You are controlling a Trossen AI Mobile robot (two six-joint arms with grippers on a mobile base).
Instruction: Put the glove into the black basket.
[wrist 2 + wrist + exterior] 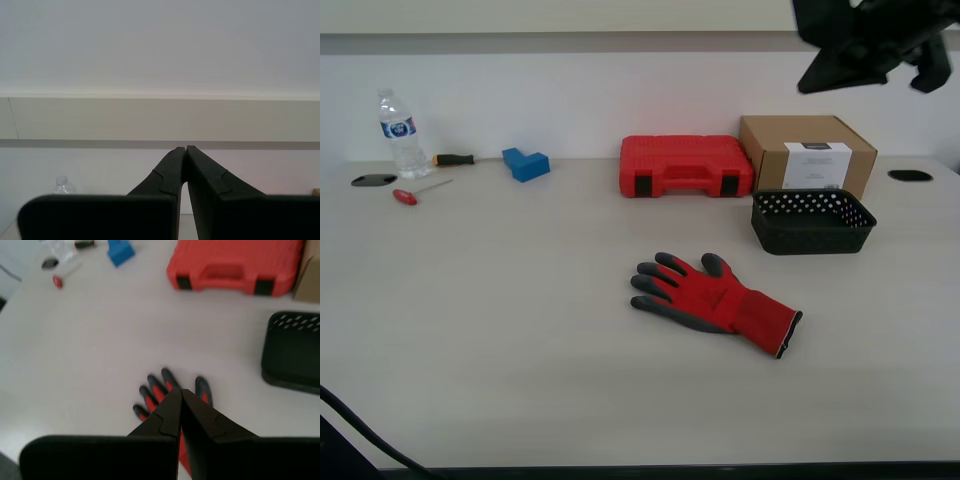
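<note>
The red glove with dark grey fingers lies flat on the table, fingers toward the exterior view's left, cuff toward the right. The black basket stands empty behind it to the right, in front of the cardboard box. In the first wrist view my first gripper is shut and empty, high above the glove, with the basket off to one side. My second gripper is shut and empty, raised and facing the wall. A black arm hangs at the exterior view's top right; it is my first gripper's arm.
A red plastic tool case and a brown cardboard box stand along the back. At the back left are a blue block, a water bottle and two screwdrivers. The table's front edge runs along the bottom.
</note>
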